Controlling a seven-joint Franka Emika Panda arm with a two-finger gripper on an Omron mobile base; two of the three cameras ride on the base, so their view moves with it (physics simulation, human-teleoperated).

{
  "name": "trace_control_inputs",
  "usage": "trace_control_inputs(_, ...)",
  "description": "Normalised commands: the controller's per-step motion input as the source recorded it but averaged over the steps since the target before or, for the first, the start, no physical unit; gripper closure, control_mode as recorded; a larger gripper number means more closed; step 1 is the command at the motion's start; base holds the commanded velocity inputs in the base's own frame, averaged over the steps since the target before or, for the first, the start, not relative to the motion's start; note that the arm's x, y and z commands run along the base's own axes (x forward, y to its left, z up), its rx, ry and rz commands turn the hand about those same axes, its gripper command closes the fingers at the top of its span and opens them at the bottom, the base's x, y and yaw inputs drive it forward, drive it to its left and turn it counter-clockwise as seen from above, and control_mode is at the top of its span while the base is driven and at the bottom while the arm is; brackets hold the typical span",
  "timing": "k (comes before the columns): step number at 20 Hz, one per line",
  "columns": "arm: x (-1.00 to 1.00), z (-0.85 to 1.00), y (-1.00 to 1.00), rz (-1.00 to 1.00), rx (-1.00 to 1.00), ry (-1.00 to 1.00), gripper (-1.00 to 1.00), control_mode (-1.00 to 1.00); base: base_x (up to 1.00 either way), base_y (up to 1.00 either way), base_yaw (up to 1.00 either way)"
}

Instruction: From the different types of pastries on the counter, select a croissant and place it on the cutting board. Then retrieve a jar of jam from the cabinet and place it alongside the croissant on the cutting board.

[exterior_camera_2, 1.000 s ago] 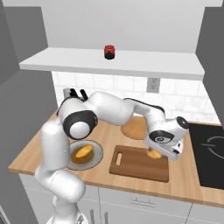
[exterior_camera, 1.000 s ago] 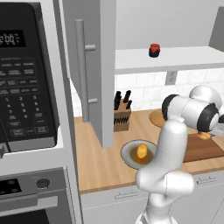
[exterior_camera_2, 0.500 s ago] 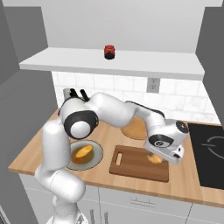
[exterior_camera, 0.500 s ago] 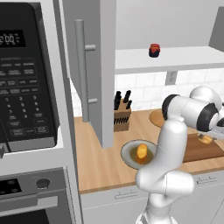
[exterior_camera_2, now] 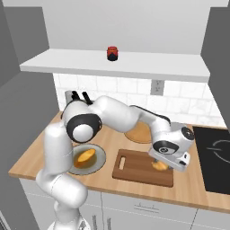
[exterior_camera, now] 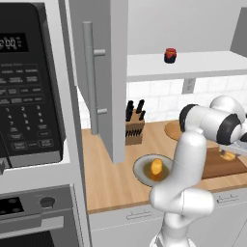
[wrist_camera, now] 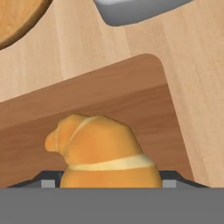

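My gripper (exterior_camera_2: 162,163) is shut on the croissant (wrist_camera: 103,151), a tan-orange pastry held low over the right part of the dark brown cutting board (exterior_camera_2: 134,167). I cannot tell whether the croissant (exterior_camera_2: 160,165) touches the wood. From the left, the croissant (exterior_camera: 227,156) hangs under the hand above the board (exterior_camera: 216,168). The board's rounded corner (wrist_camera: 148,72) lies just ahead. The jar of jam (exterior_camera_2: 112,53), dark with a red lid, stands on the white shelf of the open cabinet (exterior_camera: 103,72); the jar (exterior_camera: 170,55) is well above the arm.
An orange-yellow pastry sits on a round grey plate (exterior_camera_2: 99,158) left of the board. A round light-tan disc (exterior_camera_2: 138,133) lies behind the board, and a knife block (exterior_camera: 134,129) stands by the wall. A black cooktop (exterior_camera_2: 218,155) is at right, a microwave (exterior_camera: 29,82) at left.
The hand has come down and slightly right with the croissant, closer to the cutting board. Everything else has stayed put.
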Motion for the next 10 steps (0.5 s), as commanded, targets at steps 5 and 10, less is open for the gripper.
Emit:
trace_control_inputs(5,0.02,0.17,0.00,0.00,0.00,0.00,-1.00,-1.00,0.00,0.00,0.00)
trace_control_inputs(10,-0.03,0.69,0.00,0.00,0.00,0.00,-1.00,-1.00,0.00,0.00,0.00)
